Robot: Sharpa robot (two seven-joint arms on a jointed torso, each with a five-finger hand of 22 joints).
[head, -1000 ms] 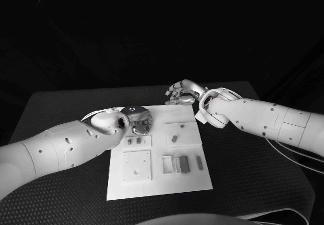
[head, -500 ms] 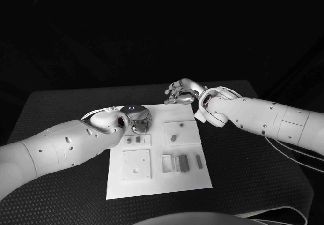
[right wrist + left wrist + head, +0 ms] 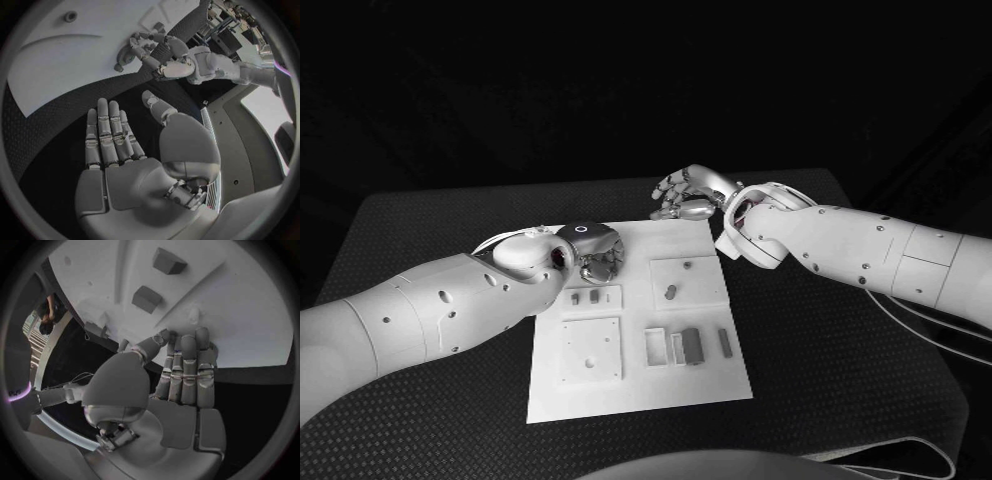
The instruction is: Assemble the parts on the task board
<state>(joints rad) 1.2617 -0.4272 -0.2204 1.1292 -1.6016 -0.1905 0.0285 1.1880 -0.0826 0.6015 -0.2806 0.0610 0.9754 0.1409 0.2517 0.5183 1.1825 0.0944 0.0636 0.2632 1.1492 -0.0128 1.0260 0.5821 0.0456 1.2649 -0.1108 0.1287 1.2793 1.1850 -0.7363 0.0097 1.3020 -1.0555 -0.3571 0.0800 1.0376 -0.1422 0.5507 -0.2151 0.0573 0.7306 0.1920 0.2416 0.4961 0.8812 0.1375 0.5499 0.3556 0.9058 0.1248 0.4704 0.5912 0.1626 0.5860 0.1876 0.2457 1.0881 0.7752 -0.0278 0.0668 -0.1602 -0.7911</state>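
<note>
From the head view the task board (image 3: 639,400) lies on the black desk (image 3: 430,230) with its long axis running away from the robot. Nearest on it is a square plate (image 3: 593,350), and beside that stand grey parts (image 3: 691,347), upright slabs set side by side with their long axes also pointing away from the robot. Just short of the left hand (image 3: 599,262) sits a small block (image 3: 594,297) with three parts in it, and beside that hand a second square plate (image 3: 688,283) carries one oval part.

The left wrist view adds what the head view hides: the left hand (image 3: 184,367) has its fingers (image 3: 187,365) curled in towards the thumb, tips over the board's (image 3: 244,315) edge, holding nothing; two dark blocks (image 3: 150,297) rise beyond them.

The right hand (image 3: 687,196) hangs past the board's far corner. Its wrist view shows the right hand (image 3: 122,145) part open and gently curled above the desk (image 3: 44,150), empty.
</note>
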